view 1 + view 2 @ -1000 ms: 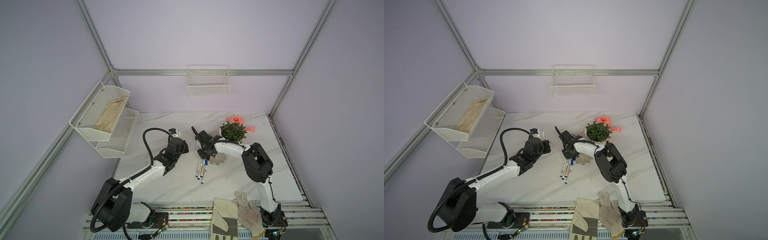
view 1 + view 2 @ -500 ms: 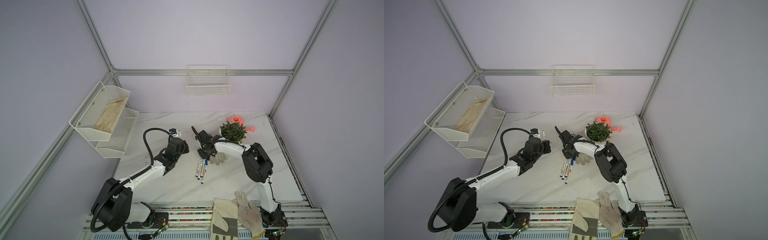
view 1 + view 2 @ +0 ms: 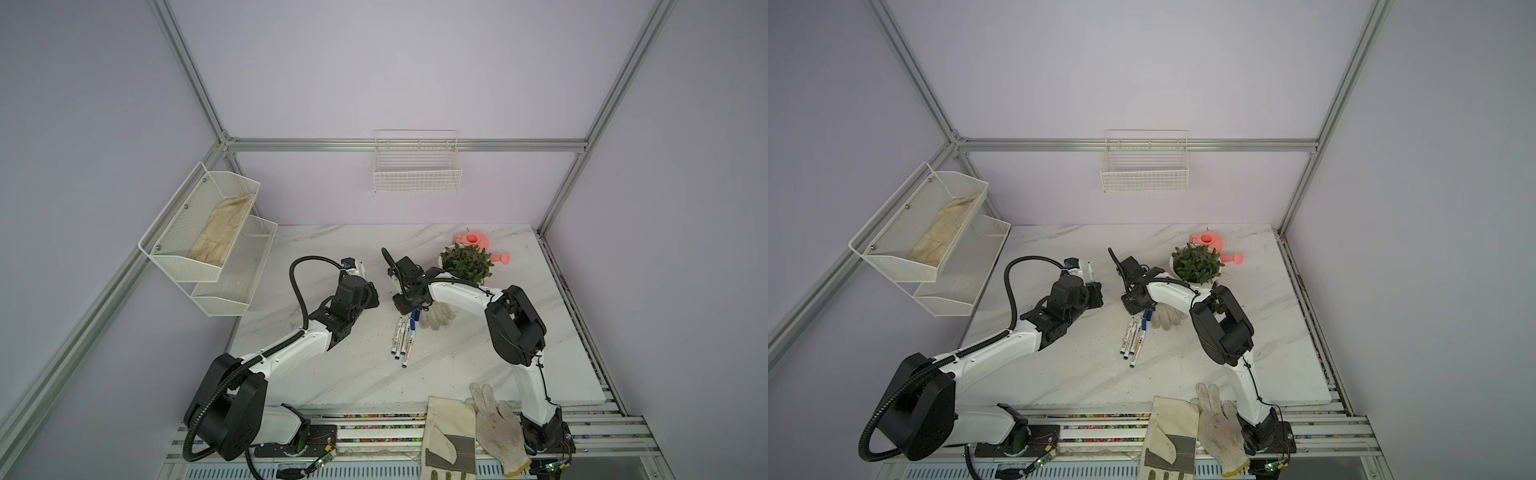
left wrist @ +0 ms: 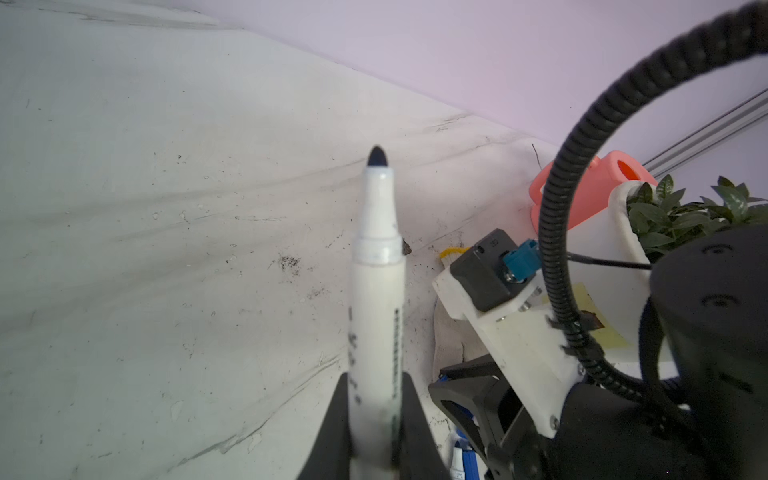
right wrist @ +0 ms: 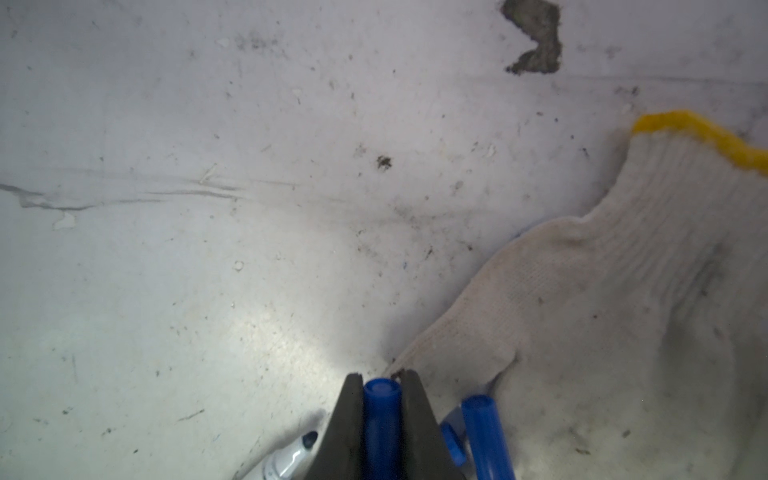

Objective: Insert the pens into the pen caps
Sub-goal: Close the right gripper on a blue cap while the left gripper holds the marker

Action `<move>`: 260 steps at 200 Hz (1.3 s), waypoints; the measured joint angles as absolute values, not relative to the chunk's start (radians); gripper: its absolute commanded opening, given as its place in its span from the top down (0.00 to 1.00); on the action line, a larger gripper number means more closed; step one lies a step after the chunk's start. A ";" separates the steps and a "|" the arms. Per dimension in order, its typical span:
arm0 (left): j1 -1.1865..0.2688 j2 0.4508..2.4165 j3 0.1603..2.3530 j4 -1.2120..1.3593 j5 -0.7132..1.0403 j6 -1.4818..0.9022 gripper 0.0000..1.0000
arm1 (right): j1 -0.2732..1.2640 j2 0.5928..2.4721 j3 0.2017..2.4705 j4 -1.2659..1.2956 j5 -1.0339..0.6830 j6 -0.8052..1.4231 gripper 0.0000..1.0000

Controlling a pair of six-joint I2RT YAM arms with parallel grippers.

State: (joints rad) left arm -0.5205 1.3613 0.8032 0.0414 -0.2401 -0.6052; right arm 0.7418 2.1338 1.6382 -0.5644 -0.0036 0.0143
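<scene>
My left gripper [image 4: 376, 399] is shut on an uncapped white pen [image 4: 377, 291], whose dark tip points away over the marble table [image 4: 166, 249]. In both top views that pen [image 3: 362, 268] [image 3: 1090, 271] sticks up from the left gripper [image 3: 360, 277]. My right gripper [image 5: 381, 384] is shut on a blue pen cap [image 5: 381, 415], low over the table beside a knitted glove [image 5: 602, 332]. Another blue cap [image 5: 484, 436] and an uncapped pen [image 5: 291, 457] lie next to it. Several pens [image 3: 402, 337] [image 3: 1133, 338] lie together just in front of the right gripper [image 3: 409, 306] [image 3: 1140, 308].
A potted plant [image 3: 467, 262] and a pink watering can [image 3: 478, 240] stand behind the right arm. Two gloves [image 3: 494, 424] lie over the table's front edge. A wire shelf [image 3: 208, 232] hangs at the left and a wire basket [image 3: 415, 170] on the back wall.
The right gripper's jaws have closed on the blue cap. Both arms have stayed nearly where they were, and the left still holds its pen.
</scene>
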 measured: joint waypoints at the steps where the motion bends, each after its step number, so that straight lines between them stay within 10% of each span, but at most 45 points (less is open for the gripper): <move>1: -0.521 1.361 0.803 0.041 -0.240 -0.605 1.00 | 0.742 2.134 1.638 -0.563 -0.002 0.014 0.95; 260: -0.525 1.361 0.803 0.035 -0.239 -0.582 1.00 | 0.719 2.234 1.809 -0.746 -0.016 0.044 0.74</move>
